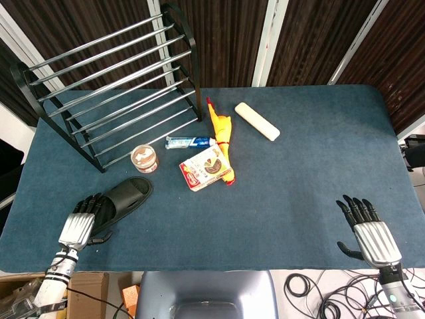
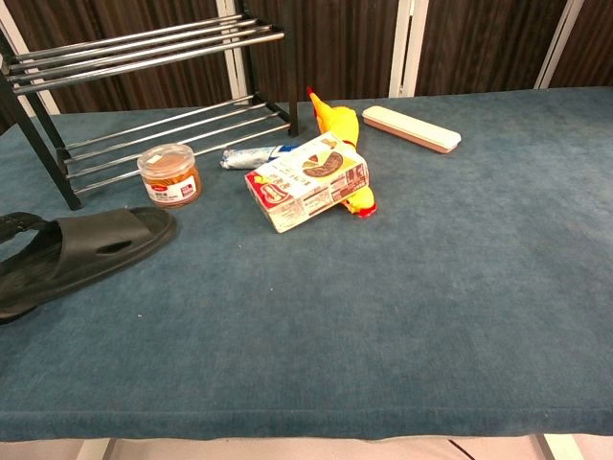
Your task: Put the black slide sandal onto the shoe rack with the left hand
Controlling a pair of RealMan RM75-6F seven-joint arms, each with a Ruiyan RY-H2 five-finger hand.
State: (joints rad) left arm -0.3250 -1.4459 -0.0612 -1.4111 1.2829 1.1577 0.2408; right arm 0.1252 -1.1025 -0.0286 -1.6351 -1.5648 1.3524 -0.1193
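The black slide sandal lies flat on the blue table cloth at the front left, toe toward the rack; it also shows in the chest view. My left hand lies over its heel end. The fingers stretch along the sandal's left side and the thumb sits at its near side, with no closed grip visible. The black metal shoe rack stands at the back left, and its lower rails are bare. My right hand hovers open at the front right, holding nothing.
Between sandal and rack stands a small jar. Beside it lie a blue-white tube, a snack box, a yellow rubber chicken and a cream-coloured case. The table's front edge is close to both hands.
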